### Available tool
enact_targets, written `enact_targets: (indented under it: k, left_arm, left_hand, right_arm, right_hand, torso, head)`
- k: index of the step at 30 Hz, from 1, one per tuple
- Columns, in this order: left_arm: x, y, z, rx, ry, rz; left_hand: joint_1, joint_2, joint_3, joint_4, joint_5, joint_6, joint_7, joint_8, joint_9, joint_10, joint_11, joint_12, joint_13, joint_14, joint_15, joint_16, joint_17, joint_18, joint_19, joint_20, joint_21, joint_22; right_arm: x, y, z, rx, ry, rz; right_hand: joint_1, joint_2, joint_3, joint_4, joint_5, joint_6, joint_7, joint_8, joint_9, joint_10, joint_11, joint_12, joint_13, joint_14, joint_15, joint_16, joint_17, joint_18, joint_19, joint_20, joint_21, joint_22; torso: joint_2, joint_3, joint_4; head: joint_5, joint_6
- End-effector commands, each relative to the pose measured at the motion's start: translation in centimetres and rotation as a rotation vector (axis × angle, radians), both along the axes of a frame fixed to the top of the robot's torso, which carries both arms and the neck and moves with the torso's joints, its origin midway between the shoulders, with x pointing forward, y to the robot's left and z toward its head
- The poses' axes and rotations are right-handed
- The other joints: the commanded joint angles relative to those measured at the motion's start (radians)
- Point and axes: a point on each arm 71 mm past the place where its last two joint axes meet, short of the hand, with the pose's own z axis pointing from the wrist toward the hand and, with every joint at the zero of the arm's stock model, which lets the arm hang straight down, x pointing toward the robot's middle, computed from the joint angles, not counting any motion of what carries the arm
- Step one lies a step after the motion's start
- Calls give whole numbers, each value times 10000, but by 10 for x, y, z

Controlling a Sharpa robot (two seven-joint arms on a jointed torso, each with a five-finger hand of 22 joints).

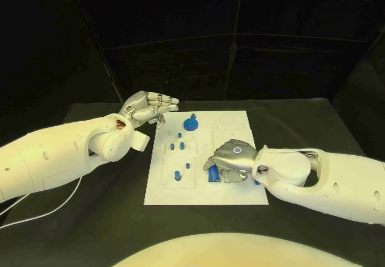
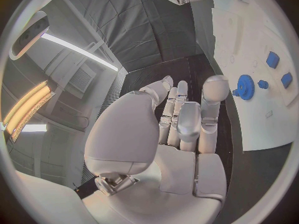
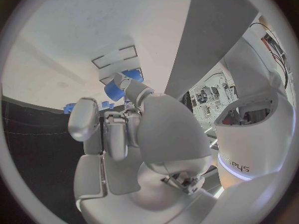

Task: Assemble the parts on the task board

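The white task board (image 1: 232, 125) lies in the middle of the black table. A blue gear (image 1: 191, 123) (image 2: 244, 87) stands near its far left corner, and several small blue pegs (image 1: 176, 147) stand along its left side. My right hand (image 1: 231, 158) hovers over the board's near right part. Its thumb and fingers are part open above a blue part (image 1: 213, 174) (image 3: 115, 89) that sits on the board. My left hand (image 1: 148, 107) hovers off the board's far left corner, its fingers (image 2: 187, 119) curled in around nothing.
Black table (image 1: 305, 119) stretches to the right of the board and behind it. A white cable (image 1: 48, 208) trails over the table at the near left. Dark curtains close off the back.
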Motion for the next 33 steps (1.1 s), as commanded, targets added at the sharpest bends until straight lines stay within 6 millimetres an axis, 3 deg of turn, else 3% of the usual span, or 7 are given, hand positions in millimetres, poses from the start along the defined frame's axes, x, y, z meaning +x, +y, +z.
enact_targets:
  k: [1,13,21,33]
  left_arm:
    - [0,-1,1,-86,34,-102]
    - [-1,-1,1,-81,75,-133]
    - [-1,-1,1,-78,91,-143]
    - [-1,-1,0,-73,131,-173]
  left_hand:
    - [18,107,-49,-11,54,-6,67,22,-17,17,61,-53,17,-73,-30,-45,-7,208,-52,-11,-32,-9]
    - [16,110,-54,-9,52,-11,71,19,-18,12,65,-56,17,-76,-28,-46,-14,211,-58,-11,-50,-23]
    - [16,111,-55,-8,52,-13,72,19,-18,10,66,-57,17,-77,-28,-47,-16,211,-60,-10,-56,-28]
    - [0,110,-71,4,51,-29,83,10,-21,-5,75,-65,16,-84,-23,-51,-30,213,-66,-8,-75,-41]
  right_arm:
    - [1,0,-3,-637,50,-18]
    - [5,5,-7,-812,65,39]
    - [5,6,-5,-452,-56,248]
    - [1,5,5,763,-424,597]
  right_hand:
    - [-93,-14,55,2,-49,86,-1,39,-6,139,1,21,1467,964,33,41,2289,-19,24,-18,33,-12]
    - [-160,-24,220,46,-187,464,99,181,5,162,58,68,1499,966,72,44,2297,-21,34,-1,24,-4]
    - [-330,5,458,204,-393,1524,401,586,125,249,264,213,1606,966,234,41,2296,-48,121,78,68,107]
    - [-460,39,499,433,-754,2172,541,756,232,312,407,320,1687,972,350,52,2322,-79,233,166,134,254]
  torso:
    - [2,4,-14]
    - [-5,6,-23]
    - [-3,5,-35]
    - [-5,17,-32]
  head:
    - [30,-15]
    - [62,-42]
    - [56,-61]
    - [50,-44]
